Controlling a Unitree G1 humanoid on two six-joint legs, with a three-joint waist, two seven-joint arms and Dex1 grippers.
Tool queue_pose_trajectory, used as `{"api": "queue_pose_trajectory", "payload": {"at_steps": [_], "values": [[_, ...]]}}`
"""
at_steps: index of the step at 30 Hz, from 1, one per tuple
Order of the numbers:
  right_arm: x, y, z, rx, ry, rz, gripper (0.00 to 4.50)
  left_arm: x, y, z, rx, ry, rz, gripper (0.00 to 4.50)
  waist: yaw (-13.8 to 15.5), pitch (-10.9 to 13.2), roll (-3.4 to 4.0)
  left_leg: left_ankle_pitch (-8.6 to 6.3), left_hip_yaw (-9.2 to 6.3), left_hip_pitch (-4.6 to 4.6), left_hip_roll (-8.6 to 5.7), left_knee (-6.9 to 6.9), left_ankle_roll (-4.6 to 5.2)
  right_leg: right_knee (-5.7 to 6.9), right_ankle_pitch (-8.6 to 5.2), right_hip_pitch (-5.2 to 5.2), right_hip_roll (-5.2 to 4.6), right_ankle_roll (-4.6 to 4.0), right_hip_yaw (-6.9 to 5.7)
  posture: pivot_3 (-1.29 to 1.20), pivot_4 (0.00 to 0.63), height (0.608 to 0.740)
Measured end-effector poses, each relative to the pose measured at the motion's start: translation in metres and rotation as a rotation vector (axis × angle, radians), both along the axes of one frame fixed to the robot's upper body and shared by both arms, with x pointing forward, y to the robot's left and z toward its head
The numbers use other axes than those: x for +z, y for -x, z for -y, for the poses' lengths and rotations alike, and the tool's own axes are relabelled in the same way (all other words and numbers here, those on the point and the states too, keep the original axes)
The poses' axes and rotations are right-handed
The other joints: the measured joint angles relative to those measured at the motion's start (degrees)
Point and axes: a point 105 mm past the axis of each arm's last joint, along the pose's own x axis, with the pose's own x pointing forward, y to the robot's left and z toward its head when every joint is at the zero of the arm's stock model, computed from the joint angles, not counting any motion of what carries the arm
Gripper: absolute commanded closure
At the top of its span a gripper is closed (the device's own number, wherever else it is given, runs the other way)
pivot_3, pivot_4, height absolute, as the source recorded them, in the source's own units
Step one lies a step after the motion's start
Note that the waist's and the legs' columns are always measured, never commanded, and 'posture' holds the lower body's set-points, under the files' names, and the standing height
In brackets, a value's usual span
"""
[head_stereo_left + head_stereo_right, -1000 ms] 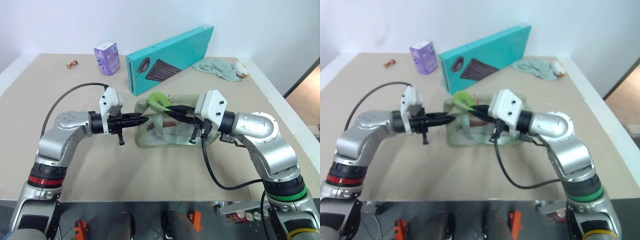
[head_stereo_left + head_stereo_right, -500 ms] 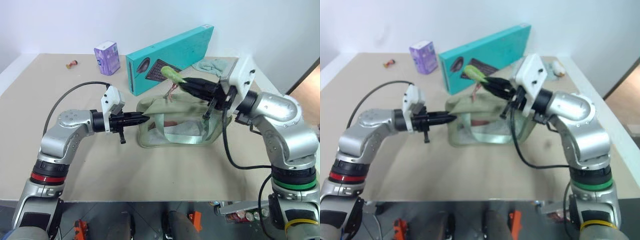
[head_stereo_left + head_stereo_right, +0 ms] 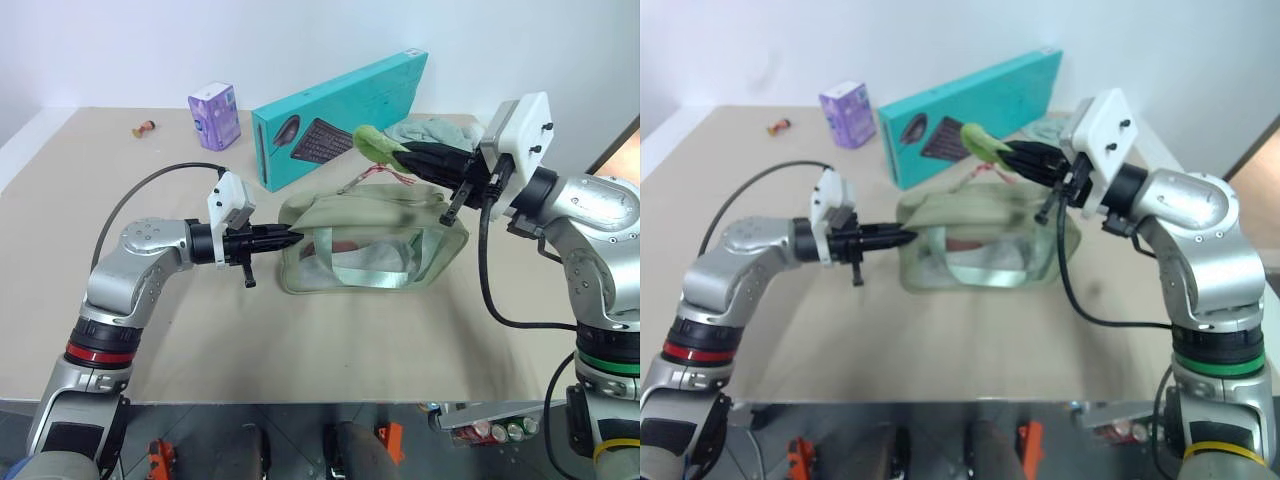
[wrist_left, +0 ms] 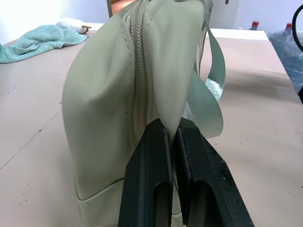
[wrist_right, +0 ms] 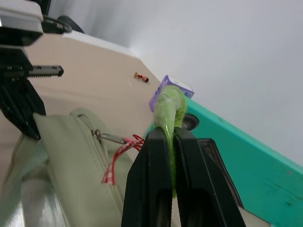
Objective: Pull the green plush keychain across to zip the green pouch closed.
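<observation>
I see the pouch point(image 3: 372, 243) lying near the middle of the matte beige surface point(image 3: 300, 340). It is a boxy, soft-sided form in pale olive fabric, with a clear plastic side panel and a flat webbing strap looped across that panel. A stitched zipper runs along its top ridge.

My left gripper point(image 4: 173, 142) points level at the pouch's left end. Its black fingers point(image 4: 147, 179) are pinched tight on a fold of the olive fabric just beside the zipper.

My right gripper point(image 5: 168, 135) is raised above the pouch's right part, pointing toward the left. Its fingers point(image 5: 149, 179) are clamped on the keychain point(image 3: 372, 143), a fuzzy lime-green plush piece squeezed flat between them and held above the pouch's top, off the surface. From the keychain, a small metal clasp and a red-and-white ribbon point(image 5: 119, 156) lead down to the zipper pull on the pouch's top.

Behind the pouch, a long, rigid teal box point(image 3: 340, 115) printed with a keyboard stands on its long edge. A small purple carton point(image 3: 214, 115) stands to its left. A crumpled pale teal terry cloth point(image 3: 432, 132) lies at the right rear.
</observation>
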Motion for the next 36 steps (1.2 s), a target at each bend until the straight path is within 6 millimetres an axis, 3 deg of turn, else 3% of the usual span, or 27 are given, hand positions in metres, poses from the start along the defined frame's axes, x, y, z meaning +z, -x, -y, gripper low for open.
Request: {"api": "queue_pose_trajectory", "payload": {"at_steps": [7,11,18,22,26,31,36], "values": [[0.006,0.001,0.017,-0.055,0.008,0.018,4.44,0.001,-0.001,0.001,0.003,-0.009,0.006,4.50,0.01,0.00,0.00,0.00,0.00,0.00,0.00,0.00,0.00,0.00,0.00,0.00,0.00,0.00,0.00,0.00,0.150,0.740],[0.002,-0.001,0.037,-0.124,0.016,0.009,4.44,0.003,-0.002,0.003,0.008,-0.020,0.014,4.50,0.12,0.00,0.00,0.00,0.01,-0.01,-0.02,0.00,0.00,-0.01,0.00,0.00,-0.02,0.01,0.01,0.00,0.150,0.740],[-0.019,-0.006,0.097,-0.329,0.062,-0.025,4.44,0.003,-0.002,0.003,0.009,-0.022,0.015,4.50,0.21,0.00,0.01,0.01,0.03,-0.01,-0.05,0.01,0.02,-0.02,-0.01,0.01,-0.04,0.03,0.05,0.00,0.150,0.740],[-0.045,-0.004,0.151,-0.509,0.148,-0.067,4.44,0.003,-0.002,0.004,0.008,-0.025,0.017,4.50,0.40,0.00,0.02,0.00,0.10,0.02,-0.09,0.00,0.04,-0.03,-0.02,0.02,-0.05,0.04,0.10,0.00,0.150,0.740],[-0.059,-0.002,0.175,-0.585,0.222,-0.081,4.44,0.002,-0.002,0.008,0.001,-0.031,0.017,4.50,0.12,0.01,0.08,0.03,0.14,0.07,-0.08,0.00,0.08,-0.02,-0.01,0.02,-0.02,0.03,0.18,0.00,0.150,0.740],[-0.072,-0.001,0.180,-0.612,0.236,-0.073,4.44,0.002,-0.003,0.010,0.001,-0.039,0.022,4.50,-0.14,0.00,0.07,0.03,0.13,0.14,0.00,0.00,0.08,-0.01,0.01,0.06,0.07,0.01,0.20,0.00,0.150,0.740],[-0.119,-0.012,0.154,-0.566,0.194,-0.151,4.44,0.002,-0.005,0.012,0.010,-0.033,0.021,4.50,-0.16,-0.01,0.12,0.06,0.14,0.16,-0.03,0.01,0.09,0.00,0.04,0.08,0.06,0.04,0.22,0.00,0.150,0.740]]}}
